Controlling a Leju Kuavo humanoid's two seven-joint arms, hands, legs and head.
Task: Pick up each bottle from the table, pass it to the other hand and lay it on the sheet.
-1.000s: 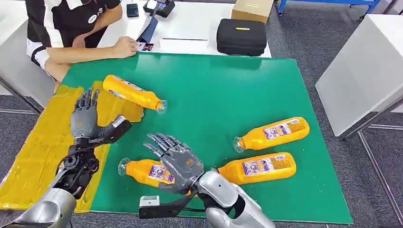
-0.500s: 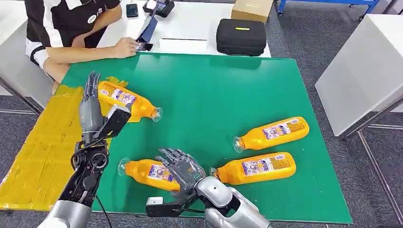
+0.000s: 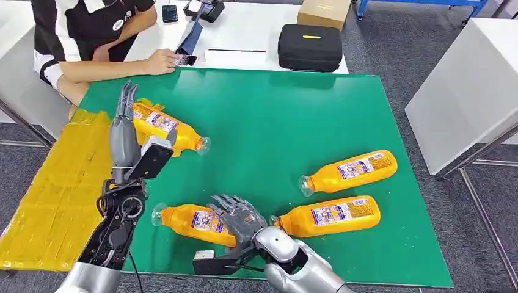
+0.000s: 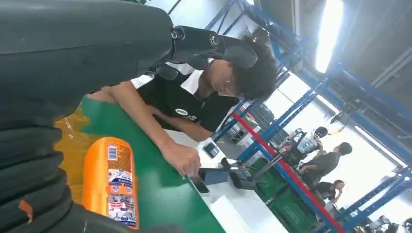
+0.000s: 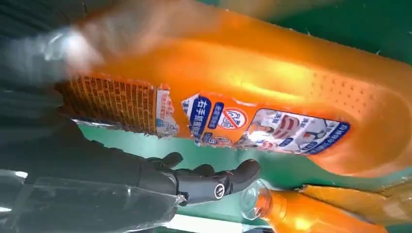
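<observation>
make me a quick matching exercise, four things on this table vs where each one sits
Things:
1. black zipped case
2. brown cardboard box
3. orange plastic bottle under the right robot hand
4. crinkled yellow sheet

Places:
a. near edge of the green mat
b. far corner of the white table
c. draped over the mat's left side
d. white table, just past the mat's far edge

Pairs: 1-d, 2-b, 3-a, 4-c

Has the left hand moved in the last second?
Yes. The left hand has swung off the yellow sheet toward the far edge of the green mat, beside the far-left bottle.
</observation>
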